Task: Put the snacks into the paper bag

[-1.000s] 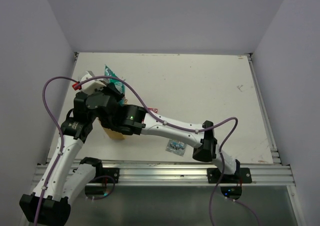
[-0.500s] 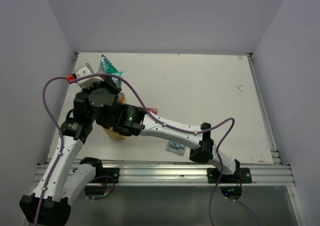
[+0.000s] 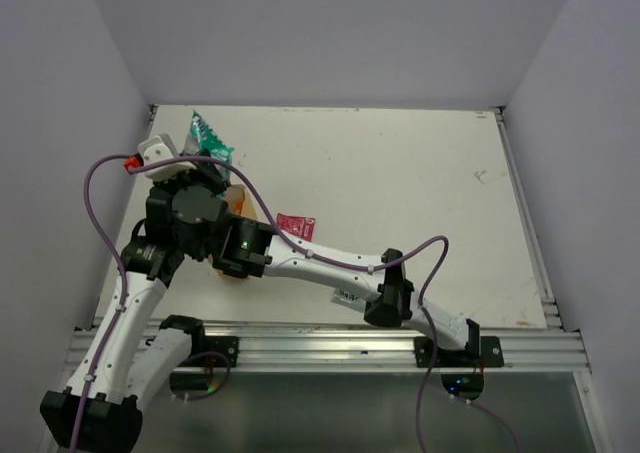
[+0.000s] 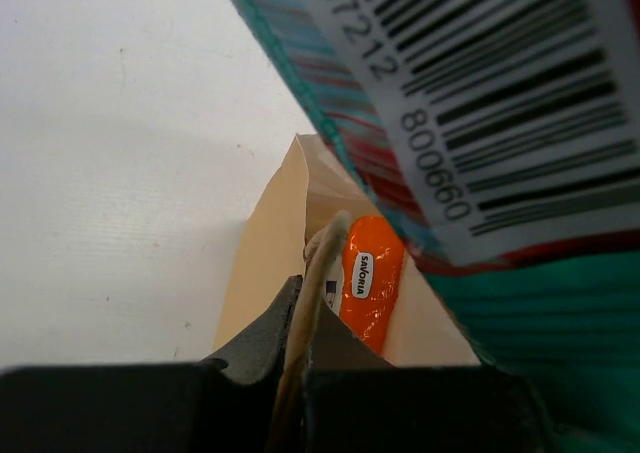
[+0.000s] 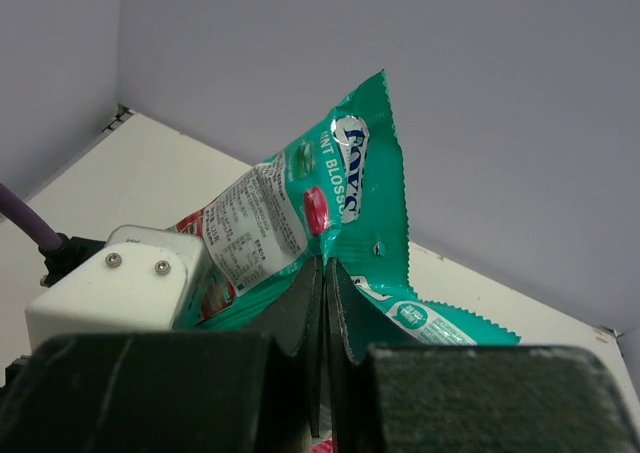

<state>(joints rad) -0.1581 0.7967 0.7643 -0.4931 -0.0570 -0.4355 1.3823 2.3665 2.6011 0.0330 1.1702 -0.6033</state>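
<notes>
Our left claw (image 4: 300, 295) pinches the paper bag (image 4: 268, 243), right claw (image 5: 323, 273) grips the teal bag (image 5: 350, 198); red packet (image 3: 295, 226), 3 o'clock, not yet in

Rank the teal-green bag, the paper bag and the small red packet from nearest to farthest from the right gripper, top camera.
1. teal-green bag, pinched in the right gripper, far left.
2. paper bag, just beneath it, toward the near edge.
3. small red packet, flat on the table, further right.
</notes>
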